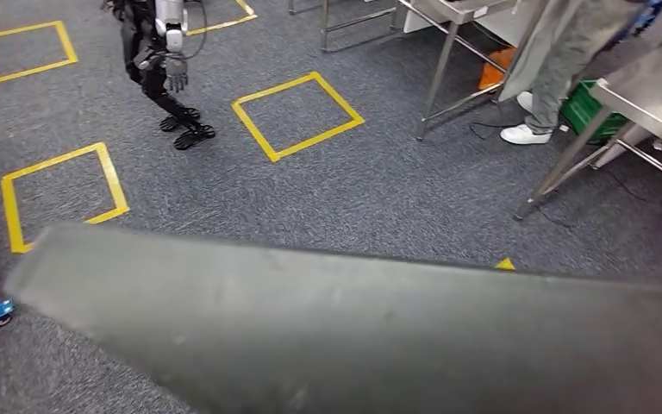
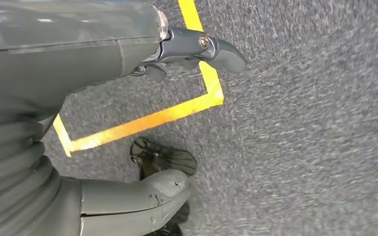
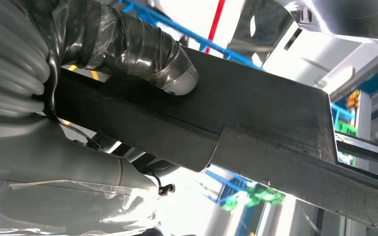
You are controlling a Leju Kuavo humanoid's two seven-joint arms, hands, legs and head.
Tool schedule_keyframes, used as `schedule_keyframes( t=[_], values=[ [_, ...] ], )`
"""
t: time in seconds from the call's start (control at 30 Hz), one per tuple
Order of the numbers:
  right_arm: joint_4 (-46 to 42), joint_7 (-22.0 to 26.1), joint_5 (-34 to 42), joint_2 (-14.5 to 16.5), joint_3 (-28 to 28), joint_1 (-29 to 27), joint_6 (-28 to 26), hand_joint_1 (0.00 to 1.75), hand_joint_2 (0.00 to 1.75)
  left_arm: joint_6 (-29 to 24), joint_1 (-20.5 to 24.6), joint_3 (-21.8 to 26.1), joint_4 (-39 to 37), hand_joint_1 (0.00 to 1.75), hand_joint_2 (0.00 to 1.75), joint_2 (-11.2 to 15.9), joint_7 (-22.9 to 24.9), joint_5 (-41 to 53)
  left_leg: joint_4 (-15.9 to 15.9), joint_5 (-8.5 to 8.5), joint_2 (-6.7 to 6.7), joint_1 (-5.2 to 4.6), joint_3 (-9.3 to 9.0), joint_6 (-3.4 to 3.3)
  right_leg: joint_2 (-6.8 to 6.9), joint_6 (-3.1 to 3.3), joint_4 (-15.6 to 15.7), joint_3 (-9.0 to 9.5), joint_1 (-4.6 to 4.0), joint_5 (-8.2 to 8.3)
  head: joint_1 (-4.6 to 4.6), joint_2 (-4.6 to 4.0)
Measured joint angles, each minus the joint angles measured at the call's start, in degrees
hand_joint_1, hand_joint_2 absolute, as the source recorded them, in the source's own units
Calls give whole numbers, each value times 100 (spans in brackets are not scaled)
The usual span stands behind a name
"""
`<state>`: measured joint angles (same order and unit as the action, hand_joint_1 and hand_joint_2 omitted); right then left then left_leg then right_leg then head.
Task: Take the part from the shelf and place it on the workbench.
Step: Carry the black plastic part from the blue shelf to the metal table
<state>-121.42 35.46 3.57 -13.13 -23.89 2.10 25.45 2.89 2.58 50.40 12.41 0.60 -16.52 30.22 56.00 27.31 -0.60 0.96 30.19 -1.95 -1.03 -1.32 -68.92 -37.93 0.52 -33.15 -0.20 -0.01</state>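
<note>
The part is a long, flat, dark grey slab with a dull, slightly scuffed face, spanning the lower head view from about 8 o'clock to 3 o'clock, raised above the grey carpet. In the right wrist view the part looks nearly black, with a stepped edge along its length and an upturned lip at one end. There the right hand grips it, a taped thumb pressed on its upper face and the rest of the hand beneath.

The left wrist view shows the left hand holding nothing, its thumb and dark fingers apart over carpet and a yellow tape corner; the dark ribbed shape beside it is probably a robot foot.

In the head view, yellow tape squares lie at 12 and 9 o'clock, another robot stands at 11 o'clock, a person's legs at 1 o'clock, and a steel counter at 2 o'clock.
</note>
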Motion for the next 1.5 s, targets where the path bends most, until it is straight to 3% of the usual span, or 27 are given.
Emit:
schedule_keyframes(
  t=[0.07,0.1,0.17,0.23,0.27,0.33,0.37,0.43,0.5,0.57,0.6,0.63,0.67,0.73,0.8,0.83,0.87,0.93,1.0,1.03,1.1,1.13,1.23,1.3,1.37,1.43,1.5],
  values=[
    [2,84,8,-24,1,-49,15,175,175,3,-14,17,0,0,175,-1,0,1,1,9,-137,-18,2,-8,50,-19,-456,-220,12,-115,1,1],
    [2,124,11,-40,2,-75,27,175,175,5,-13,23,0,0,175,-2,0,2,1,16,-198,-23,-5,-8,65,-14,-362,-169,15,-7,1,1],
    [1,174,13,-72,4,-105,44,175,175,11,-6,28,0,0,175,-6,0,9,0,38,-305,-30,-42,8,214,35,400,236,-5,379,1,1],
    [-1,191,16,-96,9,-116,47,175,175,18,-3,30,0,0,175,-16,0,16,5,70,-399,-45,-76,56,435,113,1073,585,-70,599,0,1],
    [-1,197,18,-105,14,-123,56,175,175,20,-2,31,0,0,175,-20,0,16,6,84,-446,-48,-88,84,490,148,1198,637,-101,612,0,0],
    [-5,210,19,-119,31,-158,99,175,175,25,7,32,0,0,175,-31,-1,20,-5,104,-546,-50,-116,145,382,205,1230,628,-119,620,-1,0],
    [-10,221,15,-123,41,-184,126,175,175,28,17,33,1,0,175,-36,-2,25,19,139,-519,-45,-123,177,322,236,1263,640,-104,642,-1,0],
    [-19,243,7,-125,54,-217,155,175,175,32,30,35,2,0,175,-45,-4,36,341,367,-284,-35,1,221,206,301,1328,672,-63,693,-2,-1],
    [-18,255,0,-125,55,-236,162,175,175,29,18,40,2,0,175,-50,-4,40,1105,750,-33,-21,365,236,88,334,1329,663,-55,700,-4,-1],
    [-15,256,-6,-125,55,-268,166,175,175,26,-7,44,2,0,175,-53,-4,42,1682,905,22,-21,674,247,-56,342,1308,659,-59,687,-4,0],
    [-14,256,-9,-125,55,-282,167,175,175,26,-14,44,2,0,175,-55,-4,42,1670,808,29,-21,692,248,-132,337,1297,668,-58,679,-3,-1],
    [-14,256,-11,-125,55,-290,168,175,175,26,-14,44,2,0,175,-57,-4,42,1409,603,51,-20,593,244,-204,325,1284,681,-53,667,-3,-1],
    [-14,257,-13,-125,55,-294,173,175,175,26,-12,44,2,0,175,-60,-4,43,1003,356,120,-16,423,236,-273,307,1268,695,-45,652,-3,-2],
    [-15,260,-29,-125,55,-296,201,175,175,15,-4,48,2,0,175,-61,1,49,286,68,354,-7,113,205,-397,251,1227,691,-39,619,-3,-1],
    [-16,266,-59,-125,55,-308,238,175,175,-9,3,59,2,0,175,-63,13,66,61,53,454,-19,11,156,-509,178,1213,656,-27,616,-3,0],
    [-16,268,-72,-125,55,-316,250,175,175,-20,8,64,3,0,175,-65,17,76,43,39,402,-17,3,122,-564,142,1220,639,-20,629,-3,0],
    [-18,270,-77,-125,56,-327,256,175,175,-23,16,69,5,0,175,-75,20,84,21,21,341,-10,-5,83,-561,112,1208,625,-15,626,-2,1],
    [-26,271,-81,-125,60,-332,269,175,175,-4,26,91,10,0,175,-96,14,84,-25,-14,205,16,-11,8,-324,56,935,486,-25,445,2,1],
    [-31,269,-84,-125,61,-335,281,175,175,36,9,133,13,0,175,-106,-2,62,-36,-11,60,9,-9,-30,-26,-1,226,136,-14,57,4,1],
    [-31,269,-85,-124,61,-341,281,175,175,52,-3,157,13,0,175,-107,-12,48,-35,-3,-13,4,-10,-33,26,-26,-153,-57,2,-98,4,1],
    [-31,266,-87,-123,61,-363,269,175,175,72,-10,197,13,0,175,-110,-36,29,-33,20,-153,0,-25,-22,64,-56,-448,-225,28,-97,4,1],
    [-31,264,-88,-123,61,-371,263,175,175,78,-5,213,13,0,175,-116,-51,24,-33,36,-216,0,-46,-11,91,-56,-244,-127,34,73,4,0],
    [-35,261,-87,-123,65,-379,254,175,175,116,16,273,14,0,175,-143,-107,1,-32,102,-365,-17,-137,53,369,21,940,474,-13,602,3,-1],
    [-44,257,-80,-123,70,-381,255,175,175,150,25,321,15,0,175,-158,-142,-15,-31,140,-451,-34,-168,118,441,89,1211,591,-64,641,3,0],
    [-55,242,-73,-122,78,-393,258,175,175,202,40,366,16,0,175,-175,-191,-20,-30,169,-520,-33,-187,182,315,153,1219,576,-56,660,3,1],
    [-69,214,-66,-124,87,-397,261,175,175,258,60,417,18,0,175,-197,-232,-19,171,325,-357,-18,-118,233,211,232,1267,595,-26,697,2,0],
    [-79,182,-55,-122,96,-393,261,175,175,289,57,463,20,0,175,-215,-249,-18,850,692,-80,0,199,258,111,289,1284,601,-25,712,1,0]
  ],
)
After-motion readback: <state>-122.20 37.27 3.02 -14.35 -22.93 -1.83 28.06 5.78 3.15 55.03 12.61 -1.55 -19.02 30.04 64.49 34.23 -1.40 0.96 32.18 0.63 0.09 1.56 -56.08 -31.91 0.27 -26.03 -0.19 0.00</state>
